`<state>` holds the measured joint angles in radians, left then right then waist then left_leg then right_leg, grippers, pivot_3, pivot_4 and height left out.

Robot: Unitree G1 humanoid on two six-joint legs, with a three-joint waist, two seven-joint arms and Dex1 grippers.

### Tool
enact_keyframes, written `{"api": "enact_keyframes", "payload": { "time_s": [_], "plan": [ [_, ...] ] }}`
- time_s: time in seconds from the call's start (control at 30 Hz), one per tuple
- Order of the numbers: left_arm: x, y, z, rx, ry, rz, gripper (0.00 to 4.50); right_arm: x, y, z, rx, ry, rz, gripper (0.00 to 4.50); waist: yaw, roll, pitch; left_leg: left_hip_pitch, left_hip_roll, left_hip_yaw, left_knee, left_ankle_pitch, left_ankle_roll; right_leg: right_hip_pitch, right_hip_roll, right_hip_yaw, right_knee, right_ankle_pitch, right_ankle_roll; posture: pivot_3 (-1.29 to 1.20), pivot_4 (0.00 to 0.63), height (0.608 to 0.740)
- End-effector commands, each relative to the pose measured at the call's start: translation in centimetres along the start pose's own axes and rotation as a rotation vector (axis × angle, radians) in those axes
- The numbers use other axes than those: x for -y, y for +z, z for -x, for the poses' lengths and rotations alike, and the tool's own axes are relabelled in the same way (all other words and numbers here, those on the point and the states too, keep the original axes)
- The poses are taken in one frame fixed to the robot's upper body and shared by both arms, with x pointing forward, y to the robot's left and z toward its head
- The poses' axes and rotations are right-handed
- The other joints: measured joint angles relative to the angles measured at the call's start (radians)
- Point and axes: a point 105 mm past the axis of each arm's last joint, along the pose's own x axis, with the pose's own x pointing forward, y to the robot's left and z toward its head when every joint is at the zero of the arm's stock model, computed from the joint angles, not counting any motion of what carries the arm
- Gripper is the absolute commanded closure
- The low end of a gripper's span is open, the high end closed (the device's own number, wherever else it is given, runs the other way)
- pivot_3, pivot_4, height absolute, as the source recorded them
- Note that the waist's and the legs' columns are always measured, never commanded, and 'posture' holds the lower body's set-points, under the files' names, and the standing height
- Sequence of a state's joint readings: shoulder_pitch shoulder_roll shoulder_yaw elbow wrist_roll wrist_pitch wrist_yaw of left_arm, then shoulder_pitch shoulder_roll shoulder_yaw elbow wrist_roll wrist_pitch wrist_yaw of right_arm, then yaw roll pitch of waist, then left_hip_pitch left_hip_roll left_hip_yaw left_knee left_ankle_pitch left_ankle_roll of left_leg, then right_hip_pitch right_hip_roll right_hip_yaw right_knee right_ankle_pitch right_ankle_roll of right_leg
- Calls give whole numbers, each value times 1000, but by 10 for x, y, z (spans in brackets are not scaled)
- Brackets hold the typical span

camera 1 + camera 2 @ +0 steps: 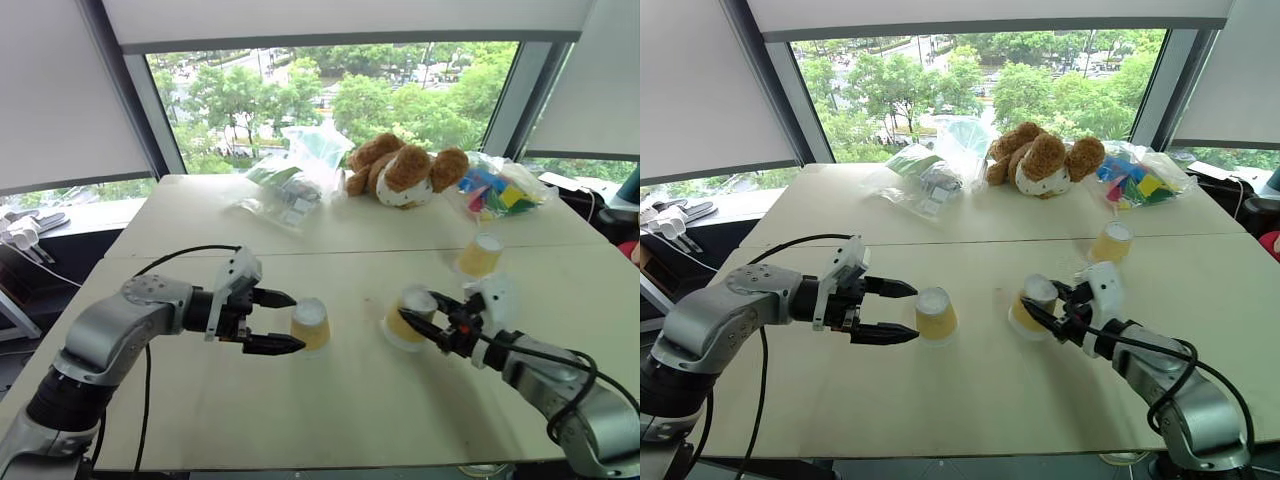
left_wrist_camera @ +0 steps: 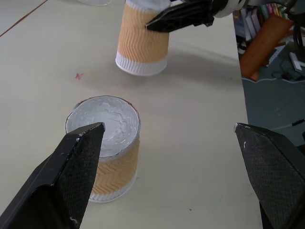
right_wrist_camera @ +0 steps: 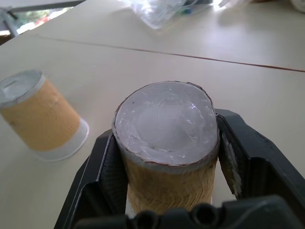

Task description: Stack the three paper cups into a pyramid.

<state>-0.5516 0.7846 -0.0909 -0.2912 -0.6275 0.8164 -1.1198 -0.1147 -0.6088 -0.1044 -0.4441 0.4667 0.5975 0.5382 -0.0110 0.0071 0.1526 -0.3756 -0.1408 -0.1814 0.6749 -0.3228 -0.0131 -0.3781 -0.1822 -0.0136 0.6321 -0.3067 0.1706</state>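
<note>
Mustard-yellow paper cups, three, all on the pale beige table [image 1: 330, 420]. We read no brand, label or writing on any of them; the walls carry only an embossed zigzag pattern, clear in the wrist views.

Middle cup [image 1: 409, 318]: upside down, white base up, clamped between the two black fingers of the right gripper [image 1: 428, 322]. It leans in the head views. Whether its rim rests on the table we cannot tell.

Left cup [image 1: 310, 323]: upside down on the table, between the spread fingers of the left gripper [image 1: 284, 321], which are wide apart and not touching it.

Far cup [image 1: 480, 254]: upside down, base up, well apart from the other two, on the right side.

View differences: the right wrist view shows the held cup's base and both finger pads against its wall. The left wrist view shows the left cup's base beside one finger [image 2: 71, 176], plus a small red mark [image 2: 79, 76] on the table.

Surface and room: two tabletops joined at a seam. At the far edge lie clear plastic bags [image 1: 290, 175], a brown teddy bear [image 1: 405, 168] and a bag of coloured blocks [image 1: 497, 190]. Behind, a large window [image 1: 250, 85] looks onto green trees.
</note>
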Motion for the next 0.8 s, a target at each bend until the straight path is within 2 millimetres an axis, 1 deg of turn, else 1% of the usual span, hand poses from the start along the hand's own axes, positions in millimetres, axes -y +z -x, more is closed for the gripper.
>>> {"api": "enact_keyframes", "payload": {
  "time_s": [0.03,0.07,0.13,0.17,0.2,0.23,0.33,0.47,0.53,0.6,0.67,0.73,0.77,0.8],
  "plan": [
    [4,5,3,6,4,-37,0,-7,3,-5,9,44,58,2250,-1,0,0,0,0,0,0,0,0,0,0,0,0,0,0,0,150,740],
    [4,5,4,5,7,-36,0,-8,2,-6,7,52,64,2250,-1,0,0,0,0,0,0,0,0,0,0,0,0,0,0,0,150,740],
    [4,4,4,3,11,-36,0,-8,1,-8,7,54,69,1206,-1,-1,0,0,0,0,0,0,0,0,1,0,0,0,0,0,150,740],
    [3,4,4,4,13,-35,0,-7,1,-9,5,56,78,838,-1,-1,0,0,0,0,0,0,0,0,1,0,1,0,0,0,150,740],
    [3,5,4,4,15,-35,0,-6,1,-9,4,56,83,271,-1,-1,0,0,0,0,0,0,0,0,1,0,1,0,0,0,150,740],
    [2,4,4,5,18,-33,0,-6,3,-8,5,58,94,28,-1,-1,0,0,0,0,0,0,0,0,0,0,1,0,0,0,150,740],
    [1,4,5,5,23,-32,0,-7,11,-3,13,76,106,28,0,-1,0,0,0,0,0,0,0,0,0,0,1,0,0,0,150,740],
    [-1,4,6,4,26,-30,0,-5,40,15,82,73,81,28,1,-1,0,0,0,0,0,0,0,-1,0,0,1,0,0,0,150,740],
    [-3,4,7,3,26,-28,0,4,58,23,136,44,45,28,1,-1,0,0,0,0,0,0,0,-1,0,0,1,0,0,0,150,740],
    [-5,4,8,5,26,-26,0,20,76,30,215,-15,-9,28,0,-1,1,0,0,0,0,0,0,-1,0,0,1,0,0,0,150,740],
    [-6,5,7,5,25,-29,0,50,81,30,251,-145,-20,28,-1,-1,1,0,0,0,0,0,0,-1,0,0,1,0,0,0,150,740],
    [-8,5,6,5,24,-33,0,87,72,23,211,-326,20,28,-1,-1,1,0,0,0,0,0,0,0,0,0,1,0,0,0,150,740],
    [-8,5,5,5,24,-35,0,98,67,21,192,-378,35,28,-2,-1,1,0,0,1,0,0,0,0,0,0,1,0,0,0,150,740],
    [-8,5,5,6,23,-35,0,117,60,16,166,-462,48,28,-2,-1,1,0,0,1,0,0,0,-1,0,0,1,0,0,0,150,740]
  ]
}}
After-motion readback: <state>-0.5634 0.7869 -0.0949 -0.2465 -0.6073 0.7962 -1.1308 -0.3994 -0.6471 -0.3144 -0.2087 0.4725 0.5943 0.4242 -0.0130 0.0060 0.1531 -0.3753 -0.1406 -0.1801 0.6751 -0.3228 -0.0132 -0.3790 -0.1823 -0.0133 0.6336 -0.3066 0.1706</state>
